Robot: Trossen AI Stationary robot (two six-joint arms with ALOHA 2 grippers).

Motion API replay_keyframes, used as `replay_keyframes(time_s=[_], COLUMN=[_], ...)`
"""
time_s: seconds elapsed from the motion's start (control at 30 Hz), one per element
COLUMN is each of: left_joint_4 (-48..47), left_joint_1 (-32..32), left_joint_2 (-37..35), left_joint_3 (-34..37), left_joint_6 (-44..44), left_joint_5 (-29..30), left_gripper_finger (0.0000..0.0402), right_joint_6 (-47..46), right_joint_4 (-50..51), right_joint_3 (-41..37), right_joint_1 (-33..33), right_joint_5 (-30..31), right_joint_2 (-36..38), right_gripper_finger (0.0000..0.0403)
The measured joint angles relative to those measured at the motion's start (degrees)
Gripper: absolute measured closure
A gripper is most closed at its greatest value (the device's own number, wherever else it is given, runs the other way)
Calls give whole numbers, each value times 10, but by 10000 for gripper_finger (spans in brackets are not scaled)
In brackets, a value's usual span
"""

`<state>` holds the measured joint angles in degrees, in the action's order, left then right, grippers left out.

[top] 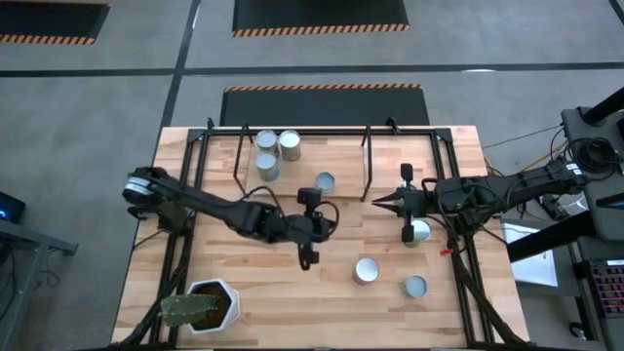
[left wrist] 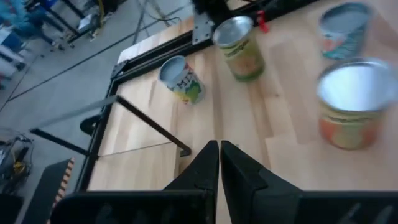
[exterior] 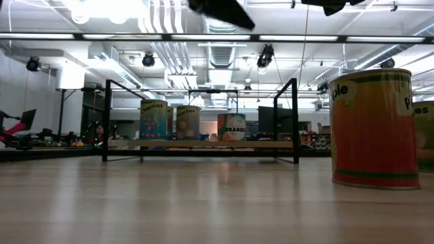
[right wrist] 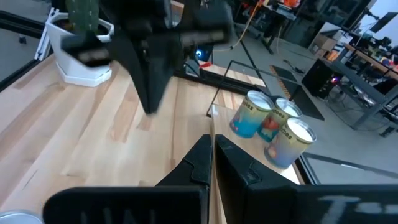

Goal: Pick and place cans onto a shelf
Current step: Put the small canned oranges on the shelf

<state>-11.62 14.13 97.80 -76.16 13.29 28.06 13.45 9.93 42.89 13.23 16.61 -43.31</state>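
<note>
Several cans stand upright on the shelf (top: 304,161) at the table's far side: a cluster (top: 278,151) toward its left and one (top: 325,181) nearer the middle. The low view shows them (exterior: 188,122) on the board (exterior: 203,144). Four more cans (top: 367,270) (top: 414,286) (top: 417,231) stand on the table's right half. My left gripper (top: 334,222) (left wrist: 219,149) hangs shut and empty over the table's middle. It points right and a little down toward those cans (left wrist: 354,106). My right gripper (top: 378,202) (right wrist: 211,149) hovers shut and empty by the shelf's right end, pointing left.
A white hexagonal plant pot (top: 210,304) stands near the table's near left corner. Black frame rails (top: 180,244) run along both table sides. The shelf's thin black leg rod (left wrist: 155,127) lies just ahead of my left gripper. Bare wood lies at the near middle.
</note>
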Motion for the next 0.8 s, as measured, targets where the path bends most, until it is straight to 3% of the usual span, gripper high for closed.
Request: replay_keyframes(time_s=[0.33, 0.5, 0.8], left_joint_4=[134, 167, 165], left_joint_1=[-91, -120, -142], left_joint_2=[52, 84, 95], left_joint_3=[113, 121, 122], left_joint_6=[-64, -80, -94], left_joint_5=[-1, -46, -35], left_gripper_finger=[402, 402, 402], right_joint_6=[2, 2, 5], right_joint_4=[3, 4, 6], right_joint_3=[0, 0, 0], right_joint_1=[0, 0, 0], right_joint_5=[0, 0, 0], right_joint_2=[0, 0, 0], right_gripper_finger=[394, 394, 394])
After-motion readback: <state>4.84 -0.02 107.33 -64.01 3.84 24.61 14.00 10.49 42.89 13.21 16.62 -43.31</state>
